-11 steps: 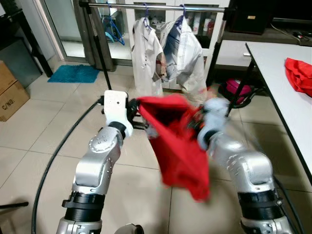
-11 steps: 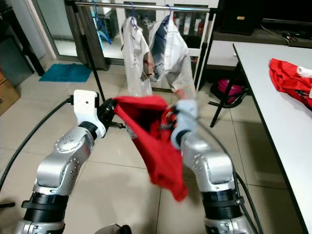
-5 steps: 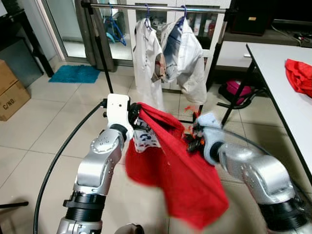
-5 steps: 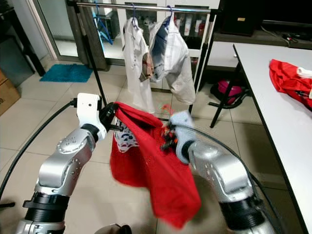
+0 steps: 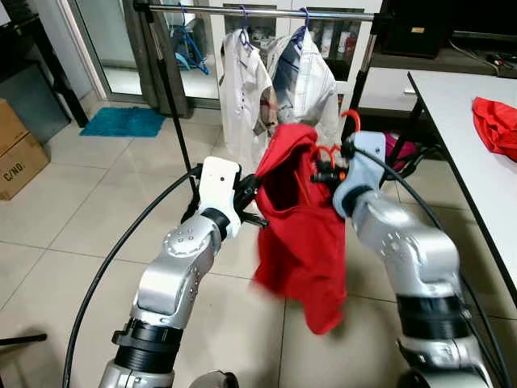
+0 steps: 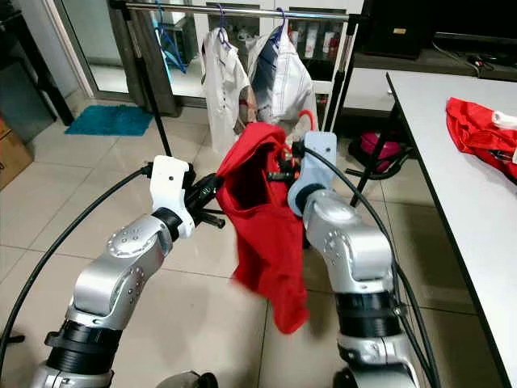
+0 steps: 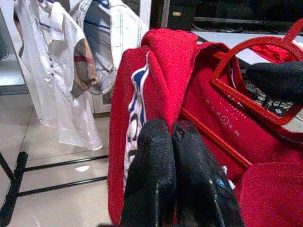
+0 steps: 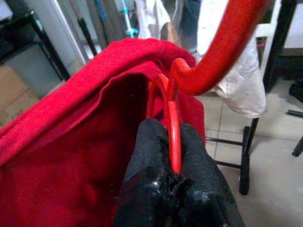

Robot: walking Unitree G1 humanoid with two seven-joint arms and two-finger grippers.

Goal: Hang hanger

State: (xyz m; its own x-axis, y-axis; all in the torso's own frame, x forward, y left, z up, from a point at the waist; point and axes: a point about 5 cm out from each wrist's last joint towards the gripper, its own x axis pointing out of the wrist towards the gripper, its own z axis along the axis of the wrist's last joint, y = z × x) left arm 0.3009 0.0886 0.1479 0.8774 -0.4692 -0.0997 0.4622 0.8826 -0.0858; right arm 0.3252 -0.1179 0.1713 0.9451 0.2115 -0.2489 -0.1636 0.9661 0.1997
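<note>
The right claw (image 8: 171, 142) is clamped on the thin red plastic hanger (image 8: 173, 123), its two black fingers (image 8: 149, 142) pinching the frame just below the hook. That hanger carries a red cotton T-shirt (image 5: 303, 218), which hangs in the air in front of the robot at about the middle of the head view. The left claw (image 7: 171, 142) is closed on a fold of the shirt's fabric near the collar, at roughly 9 o'clock from the hanger. The hook (image 5: 351, 121) rises at 12 o'clock from the right claw.

The silver metal clothes rail (image 5: 258, 14) runs across the scene at 12 o'clock, well apart from the raised hanger. Two white shirts (image 5: 246, 89) on blue hangers already hang there. A white bench (image 5: 468, 137) stands at 3 o'clock with another red garment (image 5: 494, 121) lying on it.

The hanger is held up but not yet on the rail, and working its other arm into the shirt's collar is the step in hand.

Several things could go wrong. The shirt looks bunched and lopsided on the hanger, so it may slide off one arm if the left claw lets go before the hook is seated. The hook could miss the rail or catch only by its tip. The swinging red cloth could snag the white shirts, dragging them along the rail.
</note>
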